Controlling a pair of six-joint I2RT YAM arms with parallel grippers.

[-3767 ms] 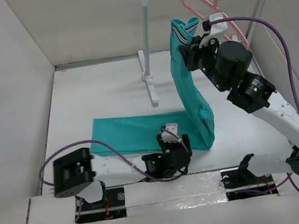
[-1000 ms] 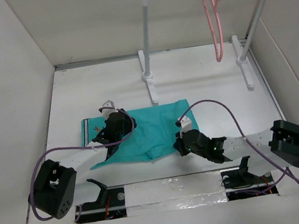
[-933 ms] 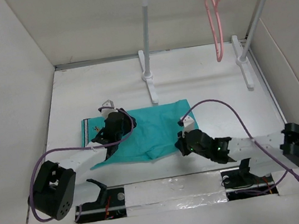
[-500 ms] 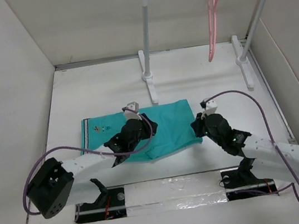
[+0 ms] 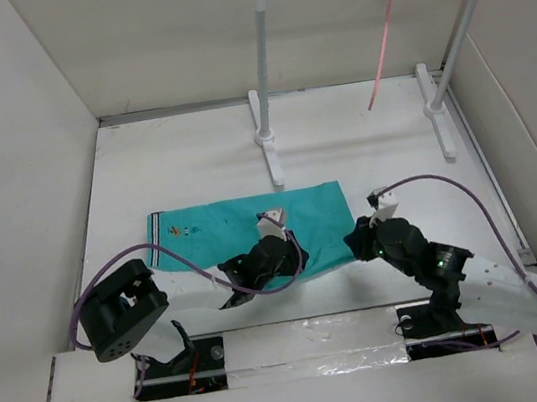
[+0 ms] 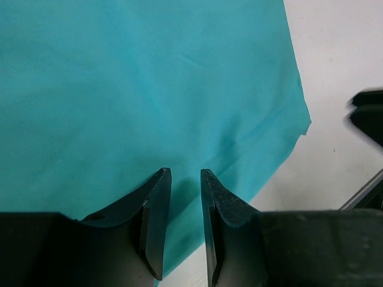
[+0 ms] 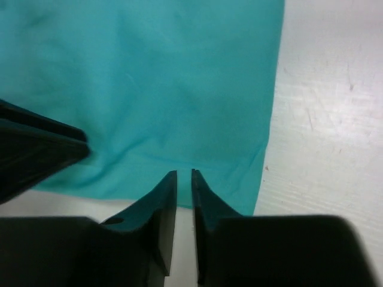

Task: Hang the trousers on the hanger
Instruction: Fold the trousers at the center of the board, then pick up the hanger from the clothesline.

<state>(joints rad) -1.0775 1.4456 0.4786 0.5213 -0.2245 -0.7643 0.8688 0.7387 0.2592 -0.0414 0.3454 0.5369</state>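
The teal trousers [image 5: 212, 232] lie flat on the table, with the striped waistband [image 5: 156, 240] at the left and the leg ends at the right. The pink hanger [image 5: 382, 37] hangs bare and edge-on from the rail. My left gripper [image 5: 263, 267] hovers over the cloth's near edge. In the left wrist view the left gripper [image 6: 182, 173] has its jaws almost together and empty above the trousers [image 6: 149, 89]. My right gripper [image 5: 360, 238] is at the leg ends. In the right wrist view the right gripper [image 7: 184, 173] is nearly closed and empty over the trousers [image 7: 167, 78].
The white-and-grey rail stand [image 5: 269, 80] stands at the back, with feet at the left [image 5: 271, 160] and the right [image 5: 437, 125]. White walls close in the table on the left, right and back. Purple cables trail from both arms.
The trousers, once held up by the right gripper at the rail, now lie flat. Since half a second ago the left gripper has moved right and nearer, and the hanger has swung edge-on.
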